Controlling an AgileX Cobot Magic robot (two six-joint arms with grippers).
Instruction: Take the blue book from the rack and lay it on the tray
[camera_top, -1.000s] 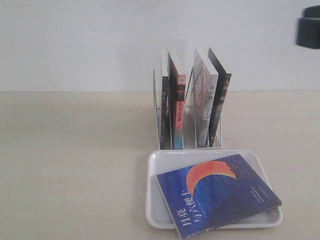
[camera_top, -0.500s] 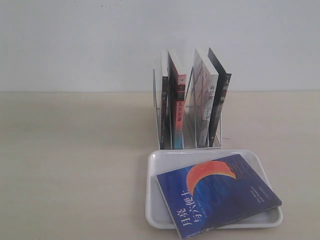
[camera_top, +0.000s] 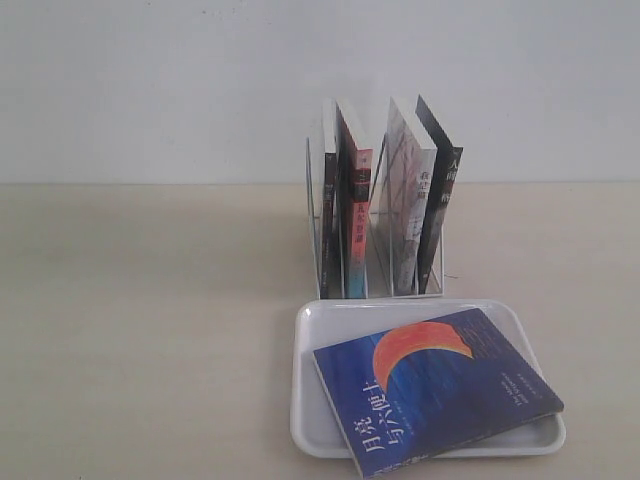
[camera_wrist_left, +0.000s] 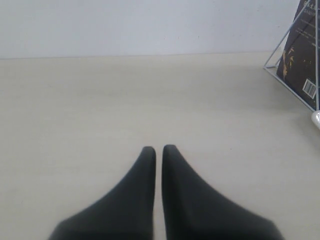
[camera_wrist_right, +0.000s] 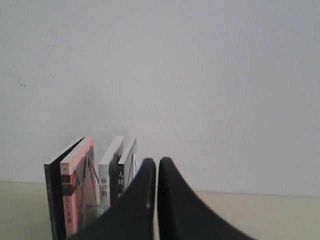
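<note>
The blue book with its orange-red crescent lies flat and face up on the white tray, its near corner jutting over the tray's front rim. Behind the tray stands the white wire rack holding several upright books. No gripper shows in the exterior view. In the left wrist view my left gripper is shut on nothing above bare tabletop, with the rack's corner off to one side. My right gripper is also shut and empty, the rack's books standing beyond it.
A pale wooden tabletop spreads left of the rack and tray, and a plain white wall rises behind. The books left in the rack include one with a pink-red spine and a grey-white one.
One second ago a dark arm part showed at the exterior view's top right edge; it has since gone out of view. The book, tray and rack have not moved.
</note>
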